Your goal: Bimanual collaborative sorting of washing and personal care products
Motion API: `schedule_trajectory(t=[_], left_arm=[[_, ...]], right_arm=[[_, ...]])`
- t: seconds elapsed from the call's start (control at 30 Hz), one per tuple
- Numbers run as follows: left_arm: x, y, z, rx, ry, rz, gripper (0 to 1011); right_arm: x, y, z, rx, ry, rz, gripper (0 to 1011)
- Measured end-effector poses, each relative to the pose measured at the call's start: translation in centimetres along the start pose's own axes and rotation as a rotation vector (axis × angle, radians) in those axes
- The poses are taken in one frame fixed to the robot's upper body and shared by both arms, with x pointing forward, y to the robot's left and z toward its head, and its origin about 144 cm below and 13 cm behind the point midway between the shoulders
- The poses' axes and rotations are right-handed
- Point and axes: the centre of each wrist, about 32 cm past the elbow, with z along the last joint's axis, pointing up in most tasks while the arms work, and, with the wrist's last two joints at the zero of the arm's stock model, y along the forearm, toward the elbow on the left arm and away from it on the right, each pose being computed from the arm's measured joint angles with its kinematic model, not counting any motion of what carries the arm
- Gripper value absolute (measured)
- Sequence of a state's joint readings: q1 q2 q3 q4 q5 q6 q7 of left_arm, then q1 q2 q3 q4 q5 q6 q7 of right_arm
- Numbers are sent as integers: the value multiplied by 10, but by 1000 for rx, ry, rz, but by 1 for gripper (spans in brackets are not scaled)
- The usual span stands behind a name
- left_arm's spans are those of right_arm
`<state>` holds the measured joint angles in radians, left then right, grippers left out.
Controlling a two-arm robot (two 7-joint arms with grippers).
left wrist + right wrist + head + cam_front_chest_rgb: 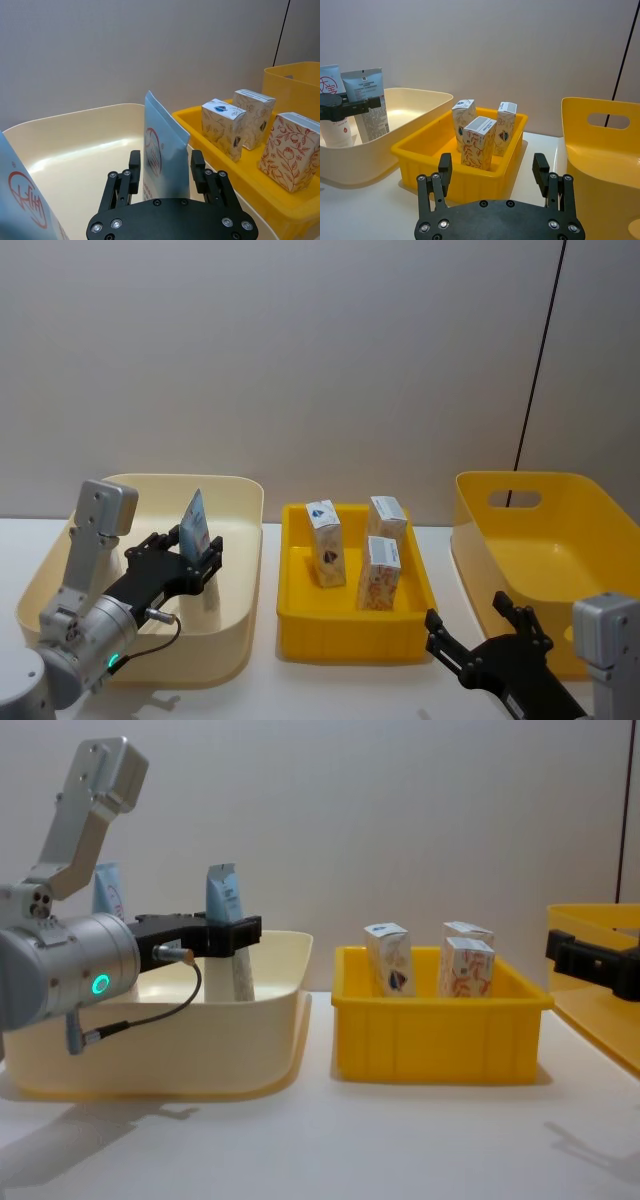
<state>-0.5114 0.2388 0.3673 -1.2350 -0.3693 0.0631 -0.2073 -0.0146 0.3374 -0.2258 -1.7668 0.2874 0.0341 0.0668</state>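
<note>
Pale-blue with red print, the squeeze tube [195, 518] stood upright, crimped end up, inside the cream bin [160, 480] on the left — its upper part between the left gripper's [197, 543] still-closing fingers. Three white cartons [326, 530] stood in the middle yellow tray [350, 630]. Near right, the right gripper [466, 612] hung spread wide and empty — beside the large yellow bin [560, 478].

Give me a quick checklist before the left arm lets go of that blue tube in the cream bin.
1. Left gripper shut on the pale-blue tube: not yet.
2. Tube upright inside the cream bin: ok.
3. Tube's base resting on the bin floor: cannot tell.
4. Second tube stands apart from it: ok.
5. Right gripper open, clear of the cartons: ok.
</note>
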Motion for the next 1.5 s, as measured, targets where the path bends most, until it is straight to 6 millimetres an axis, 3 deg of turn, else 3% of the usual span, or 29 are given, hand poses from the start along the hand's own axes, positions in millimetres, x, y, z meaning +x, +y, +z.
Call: schedule_trajectory(t=[0.37, 0.53, 1.5], left_arm=[[0, -2, 0, 0, 0, -3, 294], [2, -1, 1, -22, 5, -12, 235], [11, -1, 48, -255, 59, -285, 217]], right_arm=[[0, 0, 0, 0, 0, 0, 1001], [0, 0, 0, 0, 0, 0, 1001], [0, 0, 0, 0, 0, 0, 1001]])
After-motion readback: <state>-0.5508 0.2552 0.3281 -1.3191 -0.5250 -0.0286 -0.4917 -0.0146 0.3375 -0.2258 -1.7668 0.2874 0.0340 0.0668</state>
